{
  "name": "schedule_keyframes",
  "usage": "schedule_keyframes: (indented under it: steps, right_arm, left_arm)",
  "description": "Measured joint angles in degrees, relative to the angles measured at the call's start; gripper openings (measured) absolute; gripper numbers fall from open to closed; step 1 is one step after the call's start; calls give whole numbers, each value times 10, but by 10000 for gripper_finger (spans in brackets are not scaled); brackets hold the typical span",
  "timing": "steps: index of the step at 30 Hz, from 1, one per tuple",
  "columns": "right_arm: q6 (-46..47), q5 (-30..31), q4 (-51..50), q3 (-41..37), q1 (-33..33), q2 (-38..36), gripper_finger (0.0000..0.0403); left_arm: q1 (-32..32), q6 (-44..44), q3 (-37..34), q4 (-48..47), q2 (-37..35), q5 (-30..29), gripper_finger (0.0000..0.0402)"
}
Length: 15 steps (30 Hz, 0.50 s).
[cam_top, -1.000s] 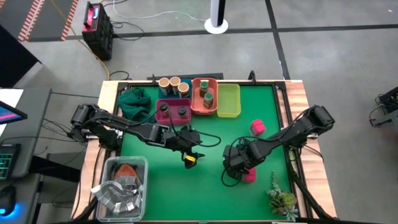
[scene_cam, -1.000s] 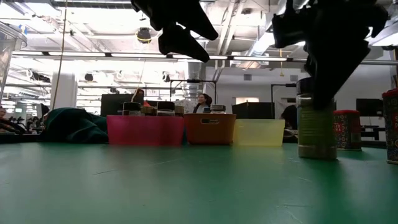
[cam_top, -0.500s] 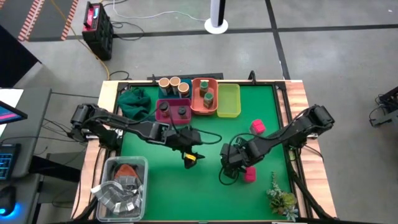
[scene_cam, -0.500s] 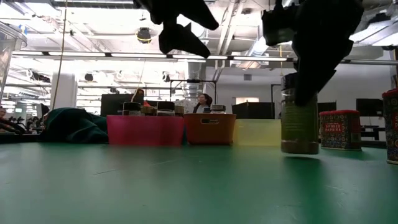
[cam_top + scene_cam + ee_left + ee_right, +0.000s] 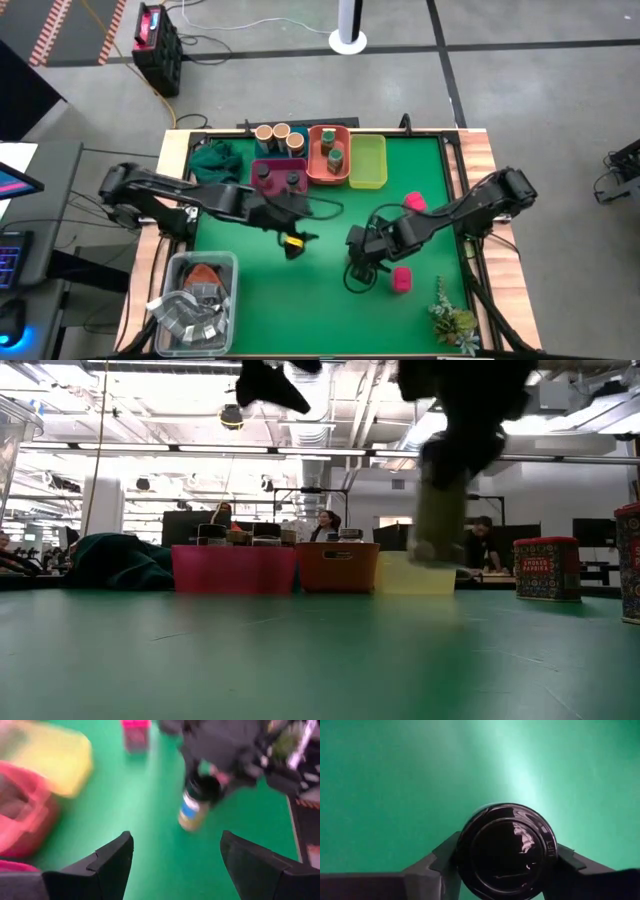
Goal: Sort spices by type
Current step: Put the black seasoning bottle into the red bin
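Mat (image 5: pixel 300 300) green; right claw (image 5: pixel 502 865) grips dark-capped jar (image 5: pixel 505 850) aloft.

A dark-lidded spice jar (image 5: pixel 506 851) is hanging clear of the green mat, upright, yellowish contents and a blue label showing. Two pink boxes are sitting on the right side: one (image 5: pixel 414 204) further back, one (image 5: pixel 401 279) nearer the front. Three tan-topped jars (image 5: pixel 279 134) are lining up at the back edge, two dark-topped (image 5: pixel 279 178) are sitting in magenta, two green-topped (image 5: pixel 333 148) in orange.
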Motion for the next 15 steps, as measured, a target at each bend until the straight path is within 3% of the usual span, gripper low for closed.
schedule_keyframes:
  steps: [6, 11, 15]
  right_arm:
    - [-69, 4, 1, 50, -31, 0, 224]
    - [-120, 4, 1, 93, -57, 0, 224]
    - [-154, 4, 3, 130, -74, 0, 224]
  left_arm:
    - [2, 43, -47, 8, -104, -85, 283]
    - [3, 17, -115, 39, -148, -40, 283]
    - [-1, -19, -165, 114, -138, 8, 283]
